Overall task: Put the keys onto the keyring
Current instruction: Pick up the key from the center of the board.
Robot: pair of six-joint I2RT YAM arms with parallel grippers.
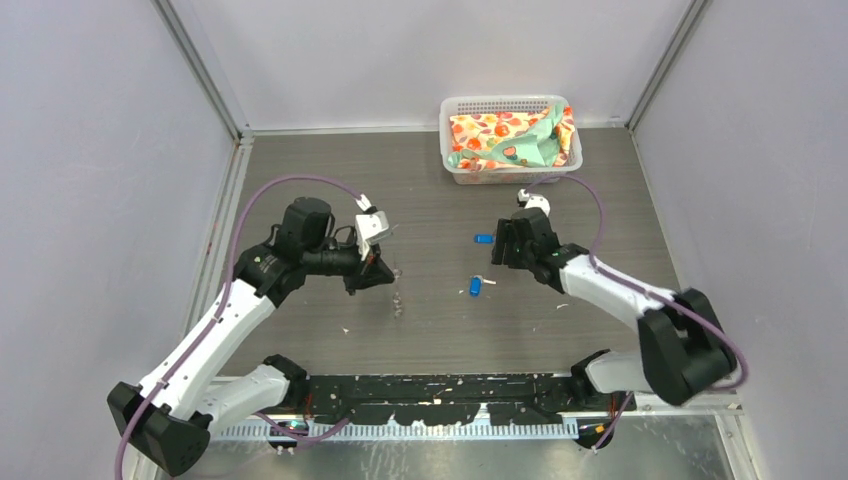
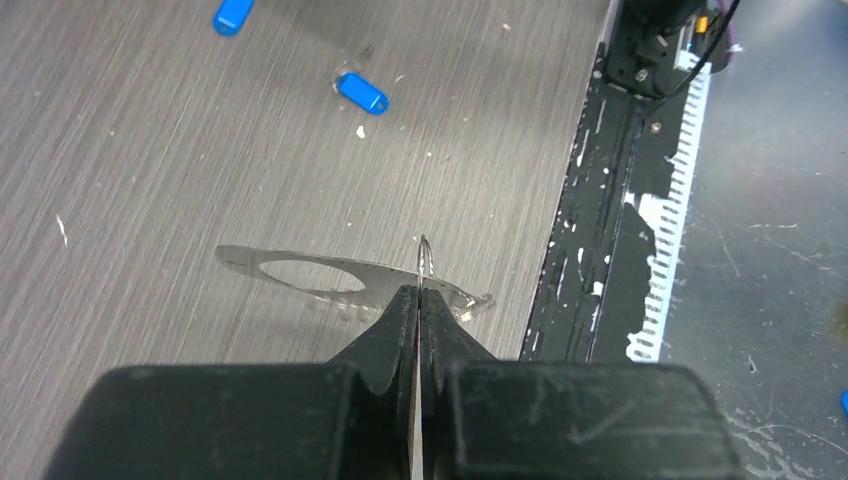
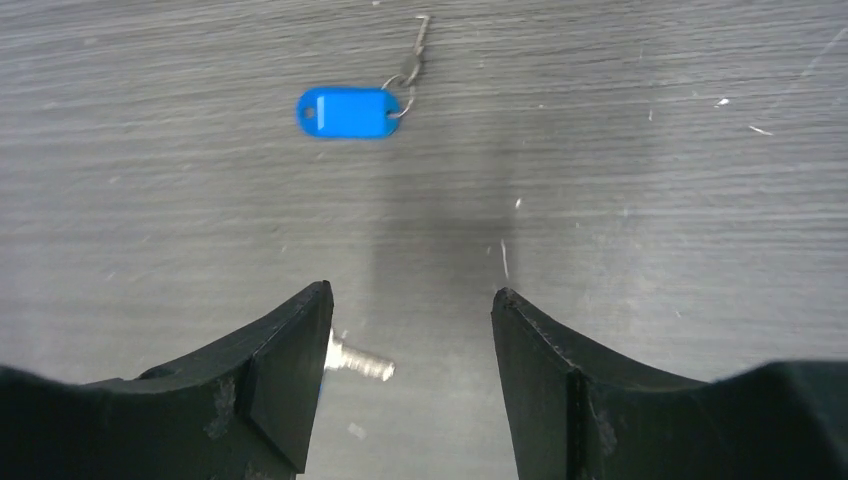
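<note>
Although the keyring (image 2: 385, 278) is gripped in the left hand (image 2: 418, 292), whose fingers are clenched flat on its thin wire so that the silvery loop juts out just past the fingertips, nothing hangs on it yet. From above, the keyring (image 1: 398, 298) dangles below the left hand (image 1: 383, 262) and looks lifted off the tabletop (image 1: 430, 200), though whether its lower end touches cannot be told.

Both keys lie loose on the tabletop, on the right arm's side of the keyring and well apart from it. The nearer key (image 1: 475, 286) sits closest to the loop, and the farther key (image 1: 484, 239) lies beyond it. The left wrist view shows the same 2 blue heads past the keyring, the nearer key (image 2: 362, 92) and the farther key (image 2: 232, 14).

The right hand (image 3: 410, 300) is released, its jaws spread wide with nothing held between them. A blue-headed key (image 3: 346, 112) lies ahead of it with a small wire loop at 1 end, and which of the 2 it is I cannot tell. Seen from above, the right hand (image 1: 503, 250) hovers farther from the keyring than either key.

By my reckoning 0 of 2 keys are threaded, so only the holding of the ring is done. Each key has yet to be picked up and fed onto the wire.
</note>
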